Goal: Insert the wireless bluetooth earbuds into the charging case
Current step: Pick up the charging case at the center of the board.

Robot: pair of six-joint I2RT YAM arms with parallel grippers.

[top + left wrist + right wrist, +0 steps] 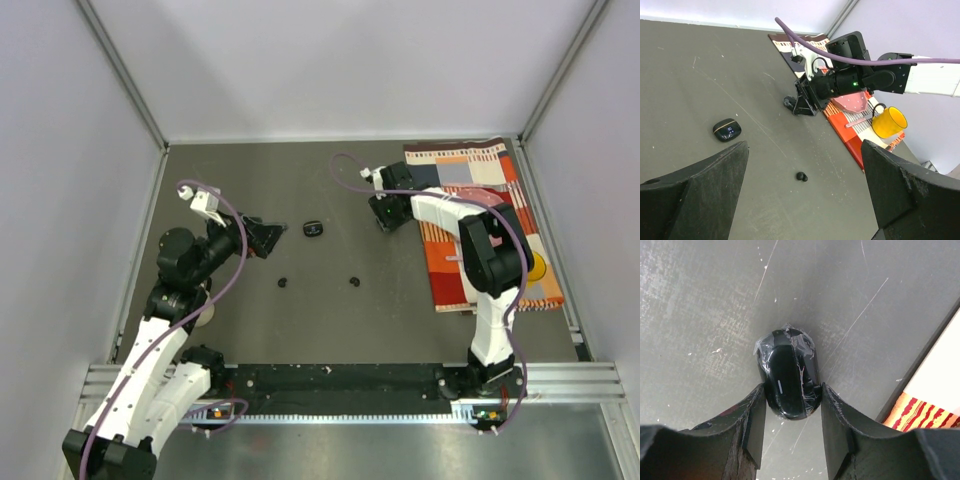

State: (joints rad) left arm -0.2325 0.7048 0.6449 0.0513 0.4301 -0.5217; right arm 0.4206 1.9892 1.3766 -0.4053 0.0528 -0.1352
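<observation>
Top view, left hand: the left hand [262,238] hangs over the left half of the dark grey bench [250,180], its fingers spread wide and gripping nothing.
Top view, display case: a glossy black oval case with a lit display [313,229] lies on the bench just to the right of the left hand's tips.
Top view, earbuds: two tiny black rounded earbuds lie loose on the bare bench, nearer the arm bases than the display case. The left-side earbud [283,282] and the right-side earbud [354,281] are well apart.
Top view, right hand: the right hand [384,215] is down at the bench, just beside the left edge of a striped orange, red and blue cloth mat [470,170].
Left wrist view: the display case sits closed and flat. One earbud lies nearer the camera, between the two spread fingers. A yellow mug [888,121] stands on the mat behind the right arm.
Right wrist view: a black oval case wrapped in crinkled clear film [787,377] rests on the bench. The right hand pinches its near end, one finger against each side.
</observation>
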